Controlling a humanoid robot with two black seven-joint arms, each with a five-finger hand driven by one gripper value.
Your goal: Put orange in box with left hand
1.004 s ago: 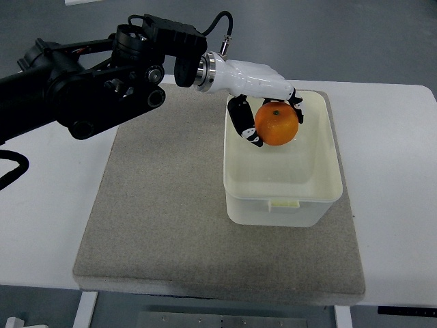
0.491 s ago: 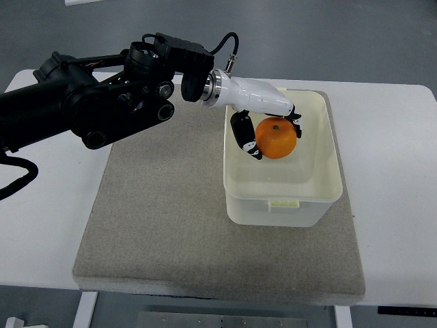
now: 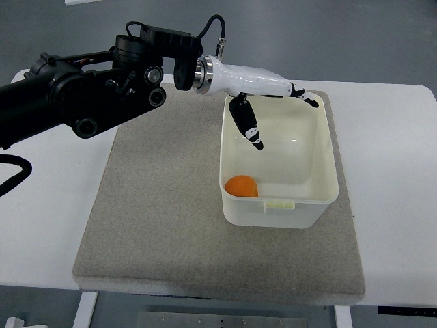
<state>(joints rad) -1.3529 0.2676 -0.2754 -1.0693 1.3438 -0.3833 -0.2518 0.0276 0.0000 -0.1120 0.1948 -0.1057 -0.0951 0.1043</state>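
Note:
The orange (image 3: pixel 242 186) lies on the floor of the cream plastic box (image 3: pixel 328 171), in its near left corner. My left hand (image 3: pixel 280 116) hovers over the far part of the box, white with black fingertips, fingers spread wide and holding nothing. Its thumb (image 3: pixel 247 126) points down into the box while the other fingers (image 3: pixel 304 97) stretch toward the far right rim. The black left arm (image 3: pixel 89 96) comes in from the picture's left. No right arm shows.
The box stands on a grey felt mat (image 3: pixel 157 205) that covers the white table (image 3: pixel 396 205). Bare mat stretches to the left and in front of the box. Grey floor lies beyond the table's far edge.
The left hand has spread its fingers and let go of the orange, which dropped to the box's near left corner. The hand has shifted slightly.

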